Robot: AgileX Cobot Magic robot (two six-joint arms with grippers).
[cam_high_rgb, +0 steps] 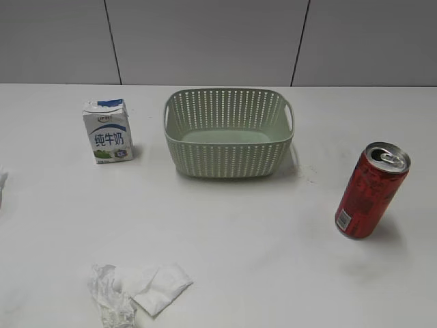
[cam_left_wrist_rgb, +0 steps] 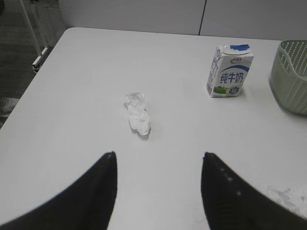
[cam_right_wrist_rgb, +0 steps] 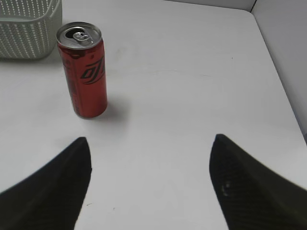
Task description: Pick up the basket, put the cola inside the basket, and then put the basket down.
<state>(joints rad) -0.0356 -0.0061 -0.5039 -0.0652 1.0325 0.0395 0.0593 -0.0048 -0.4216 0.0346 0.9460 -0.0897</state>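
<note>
Basket (cam_high_rgb: 229, 147) slotted plastic; cola (cam_high_rgb: 371, 190) slim cylinder

Glossy metal cola (cam_high_rgb: 369, 193), perforated plastic basket (cam_high_rgb: 229, 160)

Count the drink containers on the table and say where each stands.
2. The cola stands right of the basket; the milk carton stands left of it. Nothing shows inside the basket.
</note>
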